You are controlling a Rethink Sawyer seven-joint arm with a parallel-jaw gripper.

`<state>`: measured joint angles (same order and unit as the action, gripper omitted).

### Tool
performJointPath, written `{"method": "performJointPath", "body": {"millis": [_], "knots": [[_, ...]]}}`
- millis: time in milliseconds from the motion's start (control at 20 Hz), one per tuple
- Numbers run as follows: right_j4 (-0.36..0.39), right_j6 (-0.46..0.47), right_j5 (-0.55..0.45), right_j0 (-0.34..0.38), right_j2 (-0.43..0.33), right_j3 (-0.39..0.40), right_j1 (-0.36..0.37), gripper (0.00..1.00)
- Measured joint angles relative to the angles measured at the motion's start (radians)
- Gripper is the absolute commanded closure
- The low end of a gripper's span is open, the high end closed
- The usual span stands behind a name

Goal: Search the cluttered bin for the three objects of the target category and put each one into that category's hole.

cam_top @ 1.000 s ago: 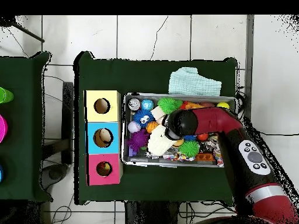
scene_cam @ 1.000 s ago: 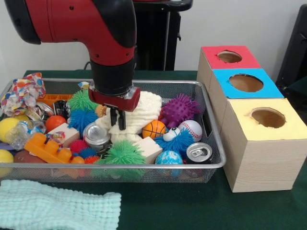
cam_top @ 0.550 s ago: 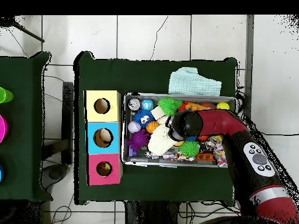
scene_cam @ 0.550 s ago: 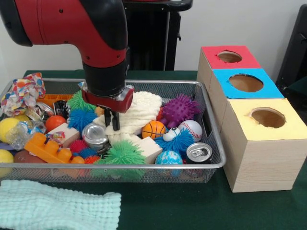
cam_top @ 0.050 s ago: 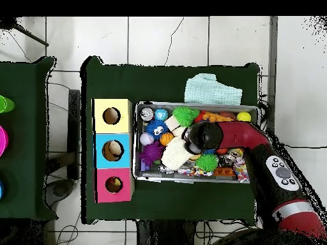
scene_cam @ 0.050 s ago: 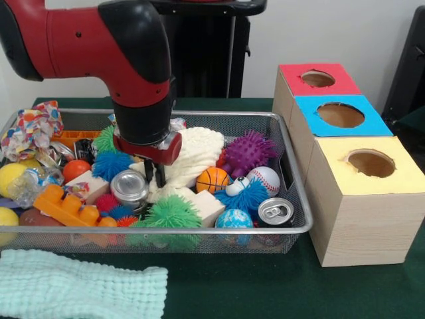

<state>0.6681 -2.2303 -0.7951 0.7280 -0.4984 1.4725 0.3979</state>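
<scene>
My gripper (scene_cam @ 0.050 s ago: pixel 154 174) hangs low in the bin (scene_cam @ 0.050 s ago: pixel 292 229), right beside a silver can (scene_cam @ 0.050 s ago: pixel 130 187). Its two black fingers (scene_cam @ 0.050 s ago: pixel 160 175) point down and sit close together, with only a thin gap. They hold nothing that I can see. The tips are down among the toys, next to the cream cloth (scene_cam @ 0.050 s ago: pixel 196 154), which lies in the middle of the bin. From above, my gripper (cam_top @ 0.050 s ago: pixel 190 147) is over the same cloth (cam_top @ 0.050 s ago: pixel 172 154).

The bin is full. A second can (scene_cam @ 0.050 s ago: pixel 275 211) lies at the front corner, near the boxes. A small basketball (scene_cam @ 0.050 s ago: pixel 212 179) sits beside a baseball (scene_cam @ 0.050 s ago: pixel 265 178). A purple spiky ball (scene_cam @ 0.050 s ago: pixel 248 151) is behind them. A blue fuzzy toy with eyes (scene_cam @ 0.050 s ago: pixel 247 194) is in front of the baseball. A green fuzzy ball (scene_cam @ 0.050 s ago: pixel 171 214) rests against the front wall. An orange block toy (scene_cam @ 0.050 s ago: pixel 65 206) lies at the other end, next to a yellow ball (scene_cam @ 0.050 s ago: pixel 10 175). A wooden block (scene_cam @ 0.050 s ago: pixel 207 205) is just beside the green ball.

Three boxes stand in a row beside the bin. The yellow box (scene_cam @ 0.050 s ago: pixel 362 199) is nearest the front, then the blue box (scene_cam @ 0.050 s ago: pixel 339 116), then the red box (scene_cam @ 0.050 s ago: pixel 317 80). Each has a round hole on top. From above, something round shows in the blue box's hole.

A pale green cloth (scene_cam @ 0.050 s ago: pixel 80 292) lies on the table in front of the bin.
</scene>
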Motion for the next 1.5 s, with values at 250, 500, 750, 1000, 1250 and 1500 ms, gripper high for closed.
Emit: {"method": "performJointPath", "body": {"millis": [250, 500, 750, 1000, 1250, 1500], "knots": [[-0.001, 0.011, -0.039, 0.0, -0.008, -0.046, -0.024, 1.0], [-0.01, 0.021, -0.099, 0.001, -0.022, -0.085, -0.04, 1.0], [-0.019, 0.022, -0.146, 0.003, -0.035, -0.106, -0.038, 1.0], [-0.032, 0.022, -0.153, 0.003, -0.038, -0.1, -0.003, 1.0], [-0.061, 0.022, -0.153, 0.004, -0.037, -0.077, 0.078, 1.0], [-0.091, 0.022, -0.161, -0.001, -0.035, -0.069, 0.171, 1.0]]}}
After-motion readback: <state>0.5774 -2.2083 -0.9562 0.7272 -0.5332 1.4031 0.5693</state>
